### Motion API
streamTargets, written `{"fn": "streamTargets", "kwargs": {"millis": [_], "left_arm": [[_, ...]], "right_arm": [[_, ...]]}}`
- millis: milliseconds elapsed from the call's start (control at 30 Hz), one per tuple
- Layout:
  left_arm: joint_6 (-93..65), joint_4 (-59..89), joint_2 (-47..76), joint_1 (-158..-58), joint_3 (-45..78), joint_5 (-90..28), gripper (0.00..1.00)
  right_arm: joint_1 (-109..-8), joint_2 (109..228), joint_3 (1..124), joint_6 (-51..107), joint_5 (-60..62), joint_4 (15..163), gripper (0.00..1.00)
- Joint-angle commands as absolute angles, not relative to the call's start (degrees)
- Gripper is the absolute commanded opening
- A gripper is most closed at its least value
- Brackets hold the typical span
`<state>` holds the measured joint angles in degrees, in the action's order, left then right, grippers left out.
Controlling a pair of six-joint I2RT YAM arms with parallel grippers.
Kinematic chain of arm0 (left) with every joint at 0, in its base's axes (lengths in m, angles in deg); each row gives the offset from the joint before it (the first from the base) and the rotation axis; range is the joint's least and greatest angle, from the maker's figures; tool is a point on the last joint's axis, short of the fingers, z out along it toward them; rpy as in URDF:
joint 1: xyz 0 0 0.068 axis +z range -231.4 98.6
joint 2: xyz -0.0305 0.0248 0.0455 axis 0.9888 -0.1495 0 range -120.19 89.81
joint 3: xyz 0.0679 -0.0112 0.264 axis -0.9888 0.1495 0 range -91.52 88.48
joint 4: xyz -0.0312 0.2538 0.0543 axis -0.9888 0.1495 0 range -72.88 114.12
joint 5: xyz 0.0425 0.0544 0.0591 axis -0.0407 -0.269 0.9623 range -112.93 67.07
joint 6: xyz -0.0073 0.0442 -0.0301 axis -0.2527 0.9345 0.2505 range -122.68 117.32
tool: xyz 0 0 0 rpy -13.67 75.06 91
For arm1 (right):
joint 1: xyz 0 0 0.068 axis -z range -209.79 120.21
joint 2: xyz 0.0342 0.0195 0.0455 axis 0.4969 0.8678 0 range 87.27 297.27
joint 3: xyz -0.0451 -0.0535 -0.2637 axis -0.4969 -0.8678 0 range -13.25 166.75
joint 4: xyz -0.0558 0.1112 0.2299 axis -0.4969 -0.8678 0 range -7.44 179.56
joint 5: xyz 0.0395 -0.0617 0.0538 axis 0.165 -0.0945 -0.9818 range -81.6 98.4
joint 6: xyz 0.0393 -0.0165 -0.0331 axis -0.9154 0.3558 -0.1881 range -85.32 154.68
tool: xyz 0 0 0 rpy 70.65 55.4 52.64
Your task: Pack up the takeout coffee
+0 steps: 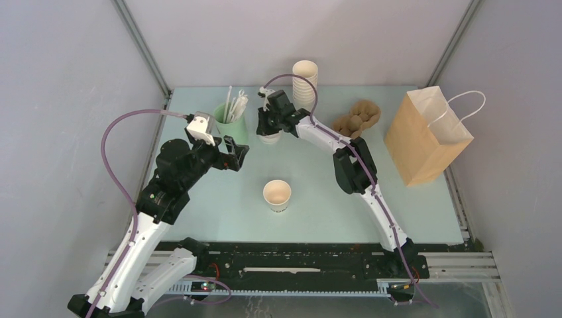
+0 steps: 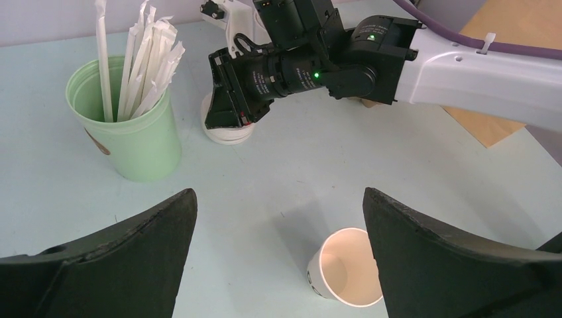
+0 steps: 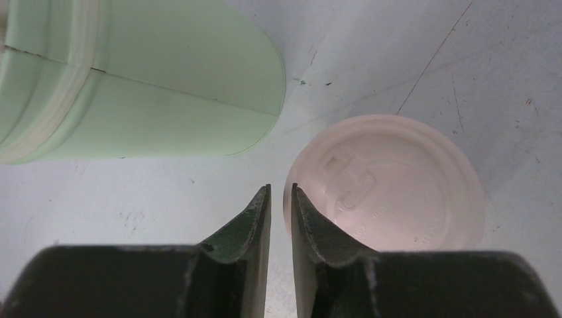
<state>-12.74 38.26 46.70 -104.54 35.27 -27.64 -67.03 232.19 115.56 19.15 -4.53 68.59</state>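
Note:
A small white paper cup [image 1: 277, 195] with dark lettering stands open, with no lid on it, at the table's middle front; it also shows in the left wrist view [image 2: 348, 268]. A round white plastic lid [image 3: 391, 185] lies on the table beside the mint-green cup [image 1: 228, 122]. My right gripper [image 1: 268, 129] points down at the lid, its jaws [image 3: 281, 192] closed to a narrow gap over the lid's left rim. My left gripper [image 1: 237, 154] is wide open and empty [image 2: 278, 195], hovering left of and behind the open cup.
The mint-green cup [image 2: 126, 132] holds several wrapped straws. A tall stack of lidless white cups [image 1: 305, 83] stands at the back. A brown pulp cup carrier [image 1: 358, 118] lies right of it. A brown paper bag [image 1: 424, 136] with white handles stands at the right.

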Motion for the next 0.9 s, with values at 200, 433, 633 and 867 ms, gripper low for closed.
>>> {"fn": "streamTargets", "kwargs": {"millis": [200,433,633,867], "left_arm": [[-12.87,37.26,47.10,-104.88,34.22,-28.05,1.00],[-12.92,37.24,47.10,-104.87,34.17,-28.16,1.00],[-12.87,37.27,47.09,-104.88,34.17,-28.21,1.00],[-12.78,37.29,47.09,-104.87,34.20,-27.96,1.00]], "right_arm": [[-66.42,232.15,117.88,17.80,-5.84,69.34,0.16],[-66.40,232.13,117.97,17.85,-5.89,69.48,0.07],[-66.09,230.87,118.15,17.93,-6.60,69.74,0.00],[-65.70,226.06,114.76,17.55,-6.81,71.08,0.00]]}}
